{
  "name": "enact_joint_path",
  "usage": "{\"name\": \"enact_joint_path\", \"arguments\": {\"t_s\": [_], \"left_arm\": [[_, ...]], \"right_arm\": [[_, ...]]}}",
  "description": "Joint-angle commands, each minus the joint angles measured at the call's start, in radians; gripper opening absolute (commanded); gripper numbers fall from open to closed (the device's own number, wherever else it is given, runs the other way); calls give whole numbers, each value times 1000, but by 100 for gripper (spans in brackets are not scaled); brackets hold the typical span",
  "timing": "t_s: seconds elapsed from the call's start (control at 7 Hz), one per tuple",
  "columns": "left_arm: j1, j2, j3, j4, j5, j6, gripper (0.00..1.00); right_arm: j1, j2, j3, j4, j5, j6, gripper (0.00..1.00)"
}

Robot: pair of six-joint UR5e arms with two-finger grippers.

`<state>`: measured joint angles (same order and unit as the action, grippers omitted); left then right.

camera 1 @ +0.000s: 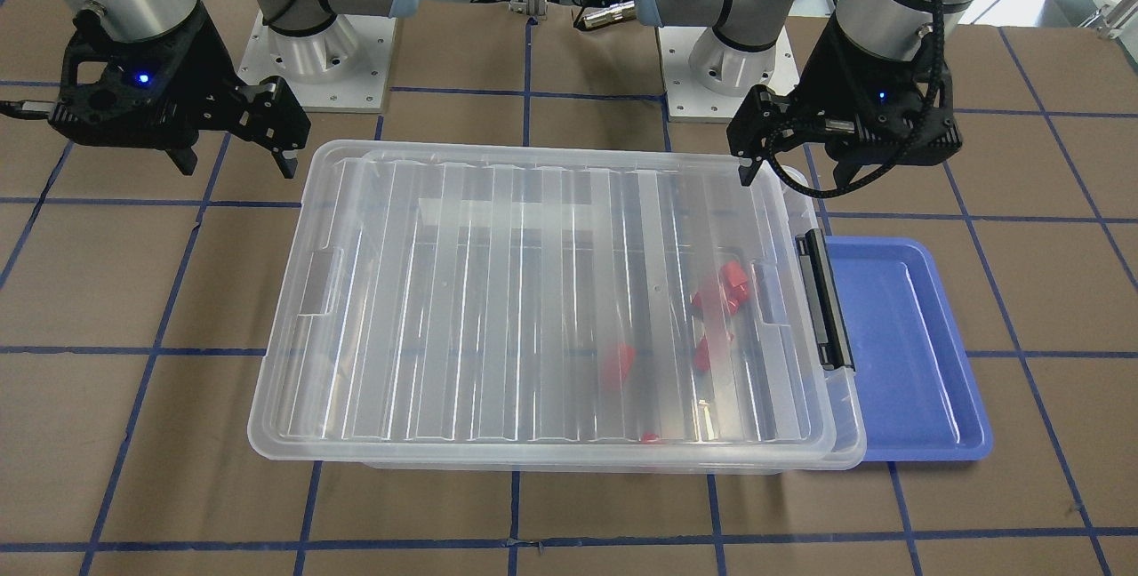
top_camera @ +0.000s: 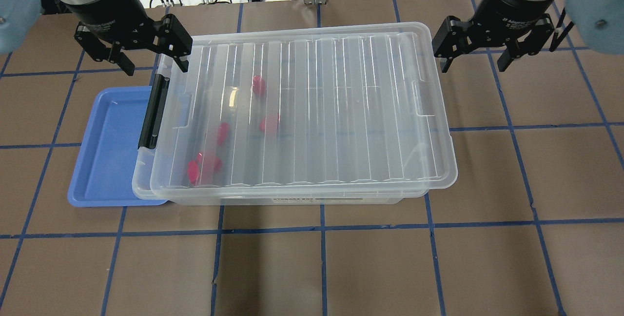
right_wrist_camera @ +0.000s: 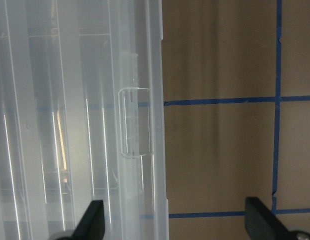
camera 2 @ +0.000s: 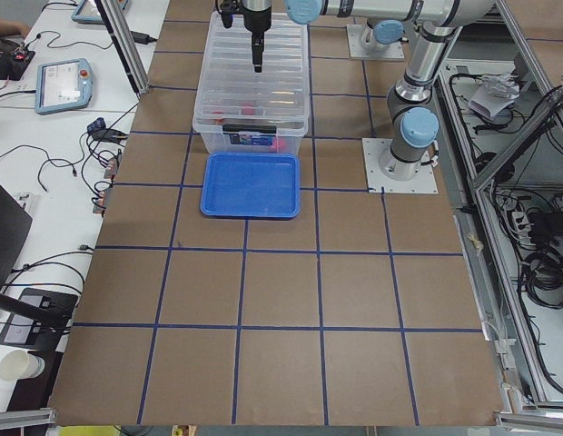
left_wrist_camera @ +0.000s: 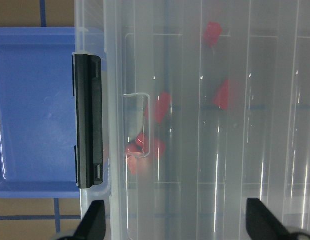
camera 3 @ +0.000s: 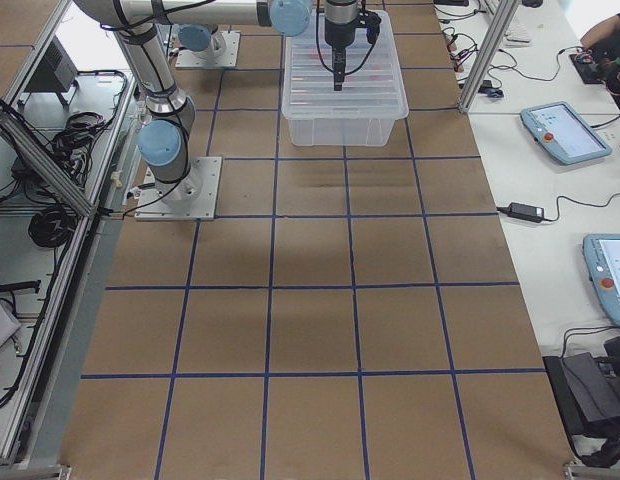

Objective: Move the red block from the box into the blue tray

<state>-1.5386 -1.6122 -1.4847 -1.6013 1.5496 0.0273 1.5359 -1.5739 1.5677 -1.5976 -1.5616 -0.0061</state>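
Note:
The box point(top_camera: 341, 111) is a clear bin with its ribbed lid lying on top, slightly askew. Its black latch handle point(top_camera: 153, 111) faces the blue tray point(top_camera: 107, 150), which sits partly under that end and holds nothing. Several red blocks point(top_camera: 269, 123) lie inside the box near the latch end and show blurred through the lid point(left_wrist_camera: 162, 107). My left gripper point(top_camera: 153, 65) is open and empty above the middle of the box's latch end. My right gripper point(top_camera: 472, 65) is open and empty, hovering beside the box's opposite end over its rim point(right_wrist_camera: 155, 100).
The brown table point(top_camera: 321, 267) has a grid of blue tape lines. Both arm bases point(camera 1: 329, 52) stand on the robot's side of the box. Cables and tablets point(camera 2: 68, 82) lie on side benches off the table.

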Motion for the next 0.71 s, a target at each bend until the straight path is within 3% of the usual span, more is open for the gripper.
{"name": "enact_joint_path", "arguments": {"t_s": [0.0,0.57], "left_arm": [[0,-2,0,0,4,3,100],[0,-3,0,0,4,5,100]], "right_arm": [[0,0,0,-1,0,0,100],[-7,2,6,-10,1,-2,100]]}}
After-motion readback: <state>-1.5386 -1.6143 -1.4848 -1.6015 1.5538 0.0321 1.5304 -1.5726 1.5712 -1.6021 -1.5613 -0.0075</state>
